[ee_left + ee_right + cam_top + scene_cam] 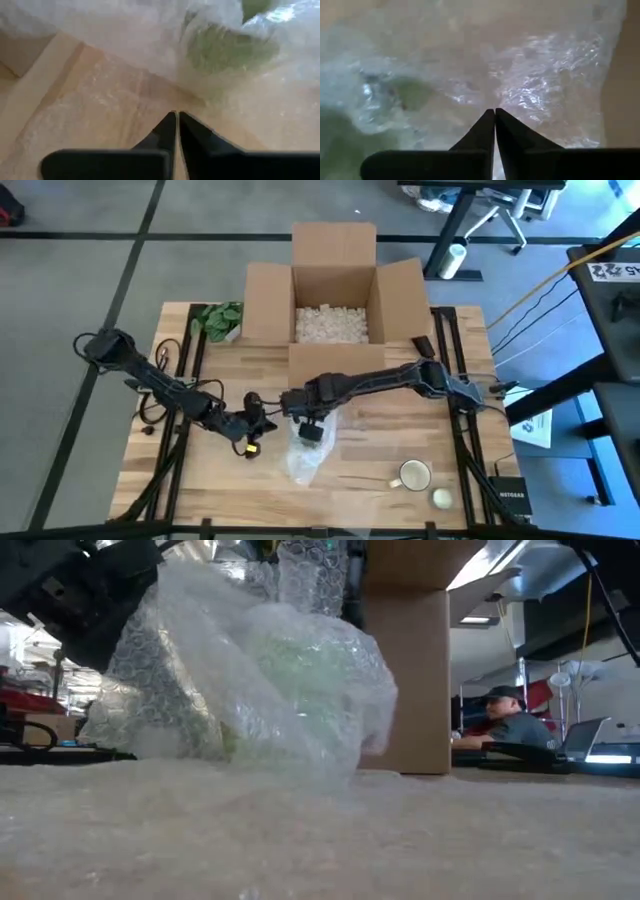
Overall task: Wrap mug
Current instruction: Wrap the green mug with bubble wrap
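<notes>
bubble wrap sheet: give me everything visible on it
The clear bubble wrap sheet lies crumpled on the wooden table, bunched into a mound over something green, likely the mug, seen blurrily through it. Its bubbled plastic glints in the light. The right hand sits over its upper edge; the left hand is at its left side, fingers closed.

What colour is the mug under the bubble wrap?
Green mug, seen through clear wrap; left wrist view shows it best.

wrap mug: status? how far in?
Done: a green object, likely the mug, sits inside the bubble wrap, loosely bunched. In hand: right gripper and left gripper both have fingers together at the wrap; what they pinch isn't clear. Left: tightening the wrap. A second mug sits bare; the cardboard box holds only packing peanuts.
</notes>
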Available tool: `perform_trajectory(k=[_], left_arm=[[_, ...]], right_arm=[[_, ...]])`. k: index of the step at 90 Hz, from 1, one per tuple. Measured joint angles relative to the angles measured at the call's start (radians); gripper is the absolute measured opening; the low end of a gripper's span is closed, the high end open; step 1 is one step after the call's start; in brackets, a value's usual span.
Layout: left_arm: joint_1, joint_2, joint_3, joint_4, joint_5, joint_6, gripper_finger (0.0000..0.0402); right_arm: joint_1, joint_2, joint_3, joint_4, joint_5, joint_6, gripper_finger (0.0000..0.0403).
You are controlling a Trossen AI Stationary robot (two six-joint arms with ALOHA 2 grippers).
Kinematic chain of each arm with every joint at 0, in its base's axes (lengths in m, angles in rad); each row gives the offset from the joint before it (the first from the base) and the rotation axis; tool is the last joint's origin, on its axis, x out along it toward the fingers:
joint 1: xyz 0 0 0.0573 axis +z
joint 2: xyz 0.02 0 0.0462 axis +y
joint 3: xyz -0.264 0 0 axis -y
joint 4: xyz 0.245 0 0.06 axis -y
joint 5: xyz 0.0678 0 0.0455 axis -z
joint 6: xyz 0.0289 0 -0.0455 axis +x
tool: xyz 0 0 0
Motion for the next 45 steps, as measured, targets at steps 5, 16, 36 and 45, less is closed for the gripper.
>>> perform_trajectory(k=[5, 16, 36, 45], left_arm=[[0.001, 0.000, -0.004, -0.001, -0.003, -0.002, 0.0000], [0.003, 0.000, -0.010, 0.004, -0.018, -0.002, 0.0000], [0.021, 0.000, -0.019, 0.010, -0.030, -0.015, 0.0000], [0.022, 0.000, -0.019, 0.011, -0.029, -0.018, 0.0000]], right_arm=[[0.011, 0.000, 0.005, 0.012, -0.009, -0.002, 0.0000], [0.039, -0.010, 0.038, 0.024, -0.044, -0.007, 0.0000], [0.069, -0.011, 0.065, 0.031, -0.038, -0.006, 0.0000], [0.078, -0.011, 0.066, 0.044, -0.021, -0.004, 0.0000]])
